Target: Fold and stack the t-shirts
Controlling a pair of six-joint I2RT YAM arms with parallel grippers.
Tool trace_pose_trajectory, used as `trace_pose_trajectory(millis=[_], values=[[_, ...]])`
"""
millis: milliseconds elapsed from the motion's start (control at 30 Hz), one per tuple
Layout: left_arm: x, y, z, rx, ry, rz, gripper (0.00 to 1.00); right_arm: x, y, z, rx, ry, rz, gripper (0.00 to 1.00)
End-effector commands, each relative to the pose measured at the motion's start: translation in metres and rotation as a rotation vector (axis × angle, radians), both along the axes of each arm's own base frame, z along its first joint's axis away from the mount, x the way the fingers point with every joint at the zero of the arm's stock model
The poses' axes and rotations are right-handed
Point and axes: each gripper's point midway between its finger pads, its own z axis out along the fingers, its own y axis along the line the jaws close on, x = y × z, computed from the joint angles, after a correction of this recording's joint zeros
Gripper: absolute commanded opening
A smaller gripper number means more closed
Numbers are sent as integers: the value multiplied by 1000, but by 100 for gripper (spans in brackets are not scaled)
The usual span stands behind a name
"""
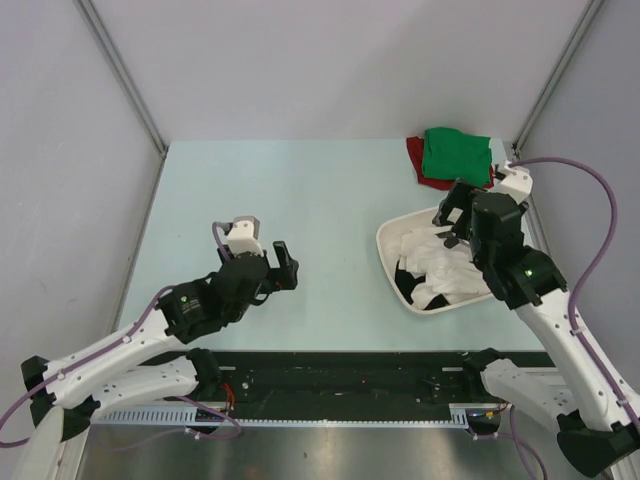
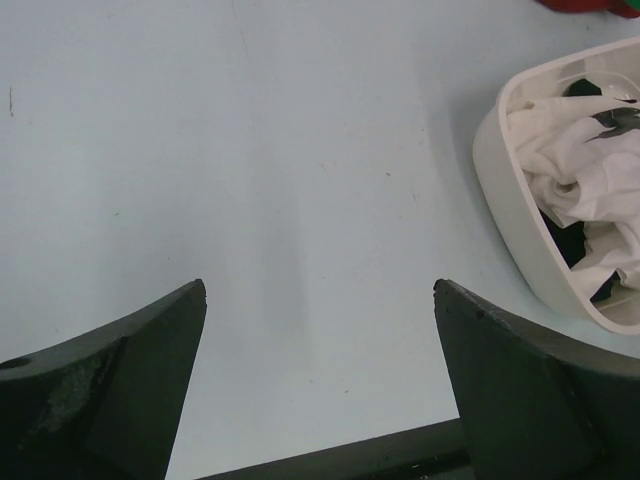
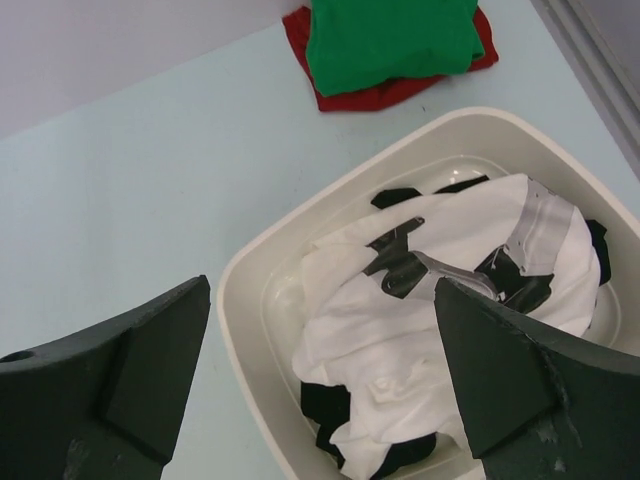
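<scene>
A folded green t-shirt (image 1: 456, 156) lies on a folded red t-shirt (image 1: 415, 158) at the table's far right; both show in the right wrist view, green (image 3: 385, 40) on red (image 3: 396, 94). A crumpled white t-shirt (image 3: 430, 330) with a black print and a black t-shirt (image 3: 345, 405) under it fill the white tray (image 1: 388, 258). My right gripper (image 1: 452, 215) is open and empty, hovering above the tray (image 3: 250, 290). My left gripper (image 1: 284, 268) is open and empty over bare table, left of the tray (image 2: 510, 200).
The pale blue table (image 1: 300, 190) is walled by grey panels at the back and sides. A black rail (image 1: 350, 385) runs along the near edge between the arm bases. The right arm's purple cable (image 1: 600, 215) loops near the right wall.
</scene>
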Motion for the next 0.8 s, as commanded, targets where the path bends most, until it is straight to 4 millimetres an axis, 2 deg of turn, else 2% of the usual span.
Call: trace_pose_trajectory(millis=[0,133,267,300,400,500,767], values=[[7,10,10,-17,-55,43,100,3,-6,-9,-55,53,-41,100],[8,13,11,-59,-53,62,100,8,-3,-21,-107,95,-17,100],[9,18,8,-65,-57,84,100,20,12,-58,-154,224,42,100],[8,19,6,-64,-53,86,100,23,14,-75,-173,283,38,99],[6,18,4,-67,-42,73,100,27,18,-105,-188,367,38,100],[2,15,1,-67,-35,37,100,28,23,-125,-161,395,67,100],[0,9,-10,-70,-21,8,100,27,18,-157,-107,464,70,100]])
